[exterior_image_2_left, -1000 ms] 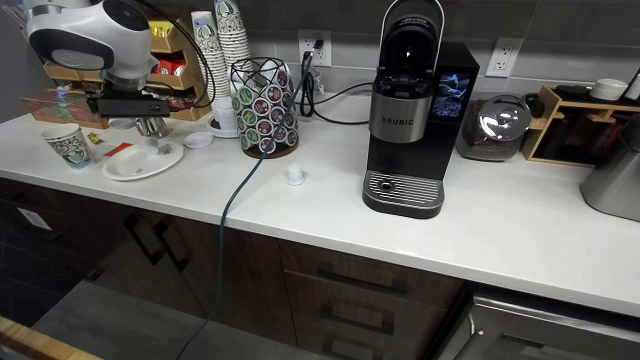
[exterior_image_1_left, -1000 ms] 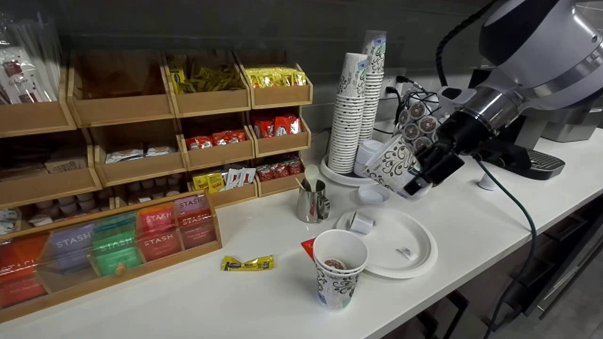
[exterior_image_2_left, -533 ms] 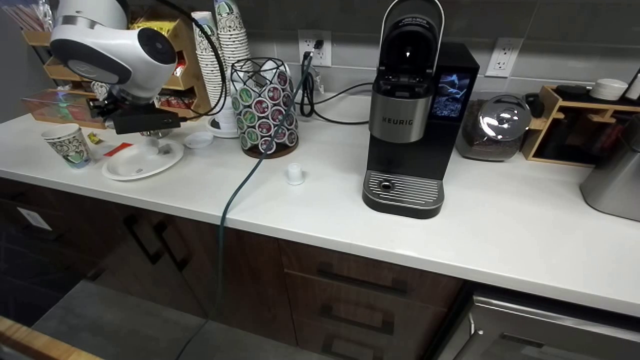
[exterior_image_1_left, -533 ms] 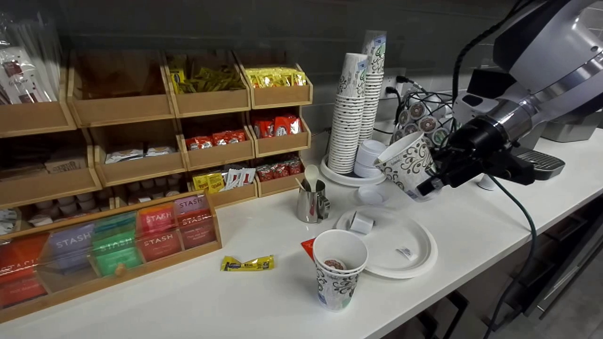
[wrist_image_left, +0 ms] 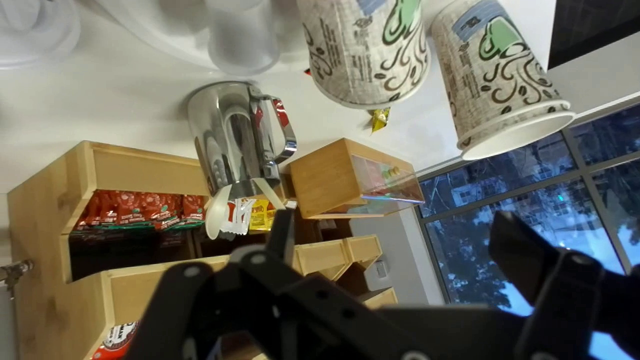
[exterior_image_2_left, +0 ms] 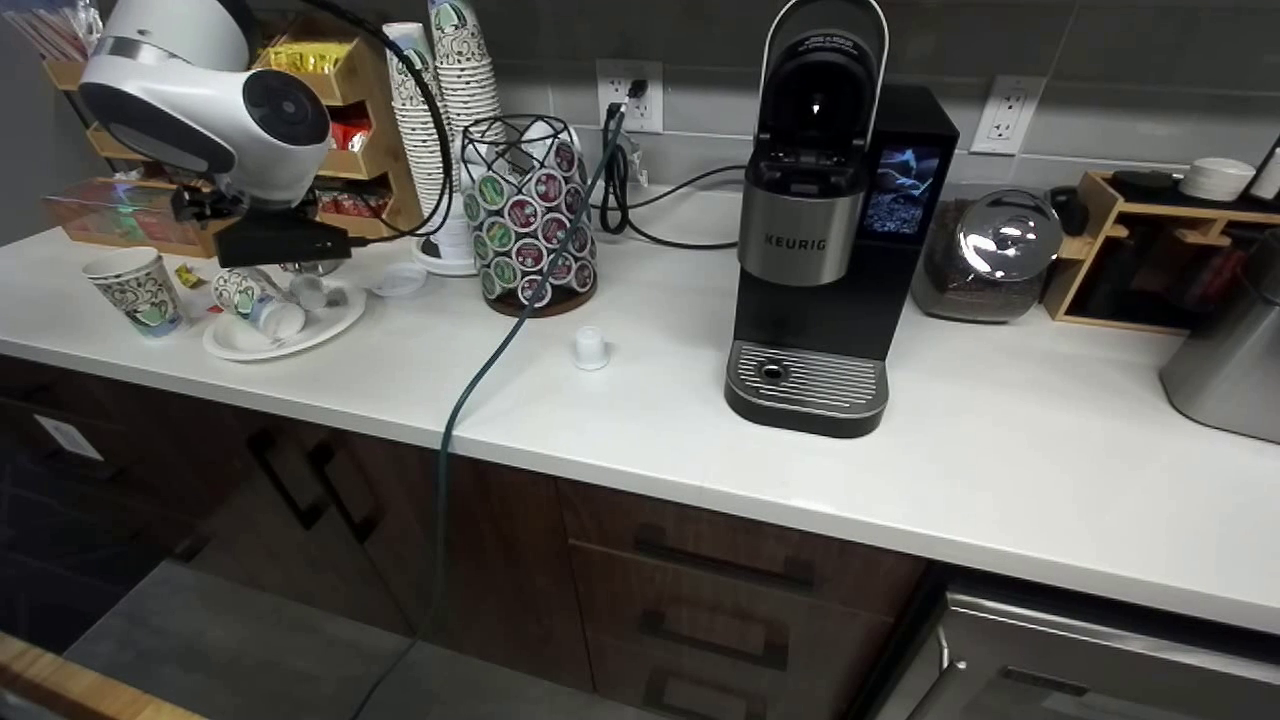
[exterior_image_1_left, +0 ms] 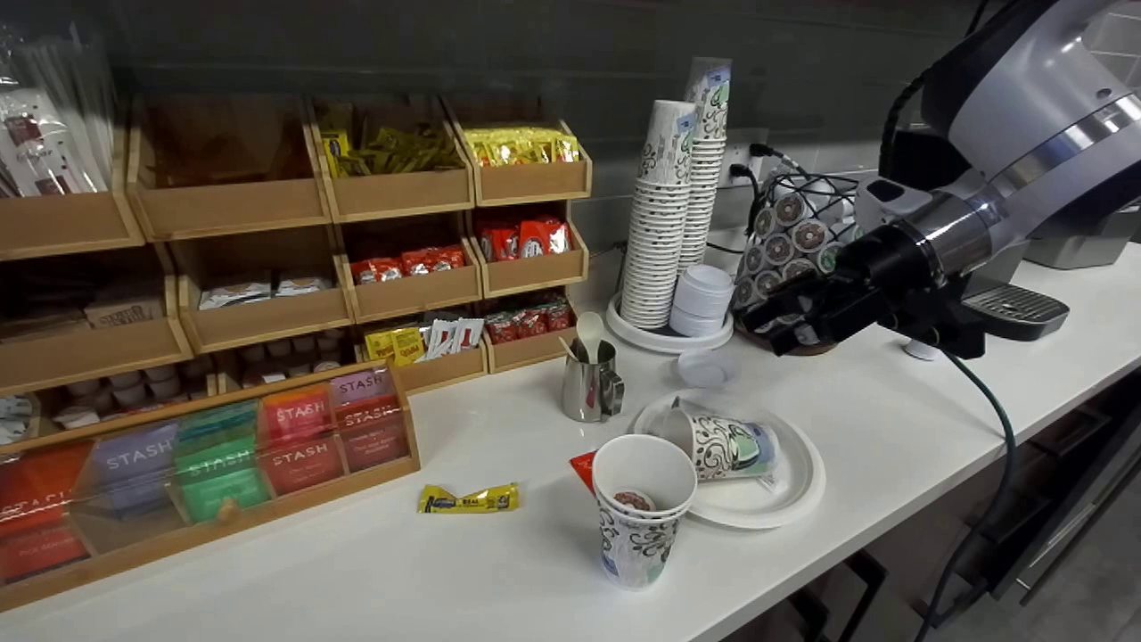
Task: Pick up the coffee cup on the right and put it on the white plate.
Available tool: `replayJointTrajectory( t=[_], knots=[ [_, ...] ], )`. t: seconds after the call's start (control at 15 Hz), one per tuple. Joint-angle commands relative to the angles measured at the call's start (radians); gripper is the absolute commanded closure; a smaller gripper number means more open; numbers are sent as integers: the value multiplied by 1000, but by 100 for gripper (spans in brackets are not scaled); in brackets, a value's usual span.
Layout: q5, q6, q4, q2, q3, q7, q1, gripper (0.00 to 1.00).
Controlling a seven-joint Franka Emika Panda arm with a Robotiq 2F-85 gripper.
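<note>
The coffee cup (exterior_image_1_left: 726,446), white with a dark printed pattern, lies on its side on the white plate (exterior_image_1_left: 758,510). Its base (exterior_image_2_left: 280,320) faces the counter's front, and a standing cup partly covers its mouth in an exterior view. Above and behind it, apart from it, my gripper (exterior_image_1_left: 768,328) hangs in the air with its jaws spread. In the wrist view the gripper (wrist_image_left: 395,225) has nothing between its fingers, and the coffee cup (wrist_image_left: 367,50) shows beyond them. A small white pod (exterior_image_2_left: 308,292) is also on the plate.
A larger patterned cup (exterior_image_1_left: 637,544) stands upright close by the plate. Behind are a steel pitcher (exterior_image_1_left: 586,388), tall cup stacks (exterior_image_1_left: 660,254) and a pod carousel (exterior_image_2_left: 530,225). A green cable (exterior_image_2_left: 500,350) hangs across the counter. Wooden racks (exterior_image_1_left: 267,196) line the wall.
The gripper held the tilted coffee cup above the plate; its jaws have since opened. The cup has dropped onto the plate on its side. The arm first moved slightly away from the racks.
</note>
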Motion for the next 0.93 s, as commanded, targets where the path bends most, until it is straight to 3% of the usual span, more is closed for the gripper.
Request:
replayJointTrajectory(
  t=[0.0,0.13,0.4,0.8,0.87],
  knots=[
    [72,74,-24,-29,-54,18,71,0],
    [84,140,-30,-44,-74,48,89,0],
    [-57,364,-84,-76,-112,138,112,0],
    [-165,672,-198,-57,-107,361,118,0],
    [-124,606,-142,-41,-99,273,98,0]
  ],
)
